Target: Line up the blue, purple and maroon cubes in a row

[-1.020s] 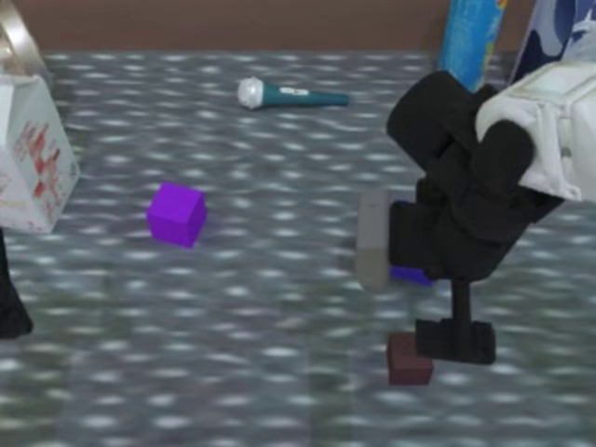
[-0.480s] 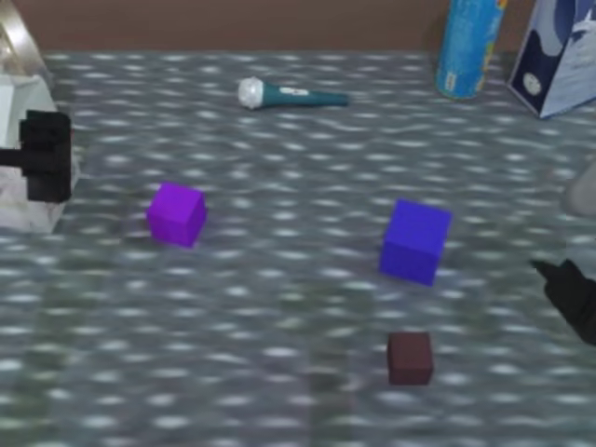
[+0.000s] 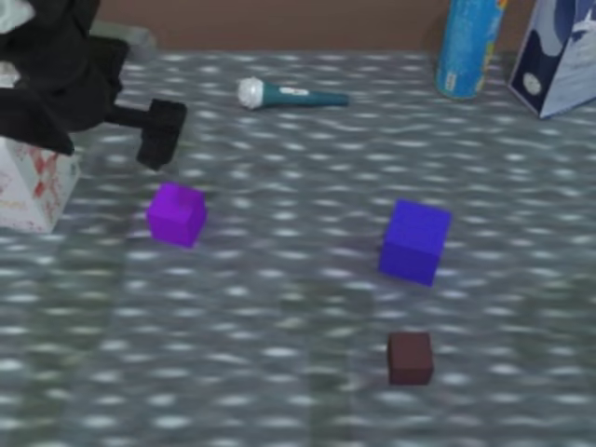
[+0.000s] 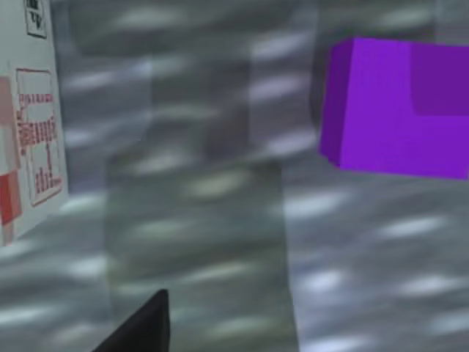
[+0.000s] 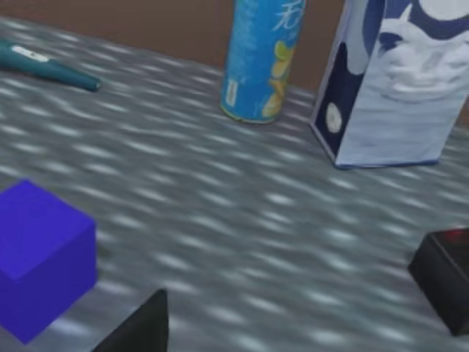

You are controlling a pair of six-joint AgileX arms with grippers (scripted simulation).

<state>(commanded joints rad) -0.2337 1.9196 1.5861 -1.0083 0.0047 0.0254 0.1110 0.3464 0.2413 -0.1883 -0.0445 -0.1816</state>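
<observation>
The three cubes did not yet form a row. The purple cube (image 3: 176, 214) sat alone on the left half of the table (image 3: 279, 307), well apart from the other two. The blue cube (image 3: 415, 241) stood right of centre, with the maroon cube (image 3: 410, 358) near it, closer to the table's front edge. All three rested flat; none was held.

Blue was the largest, purple mid-sized, maroon the smallest; all plain and matte.

The left end effector (image 3: 160, 133) hung just behind the purple cube, empty; whether its fingers were spread or closed could not be told. The right end effector was out of the top view; its wrist camera showed the blue cube nearby.

Judgement: purple seems next; gathering remains.
</observation>
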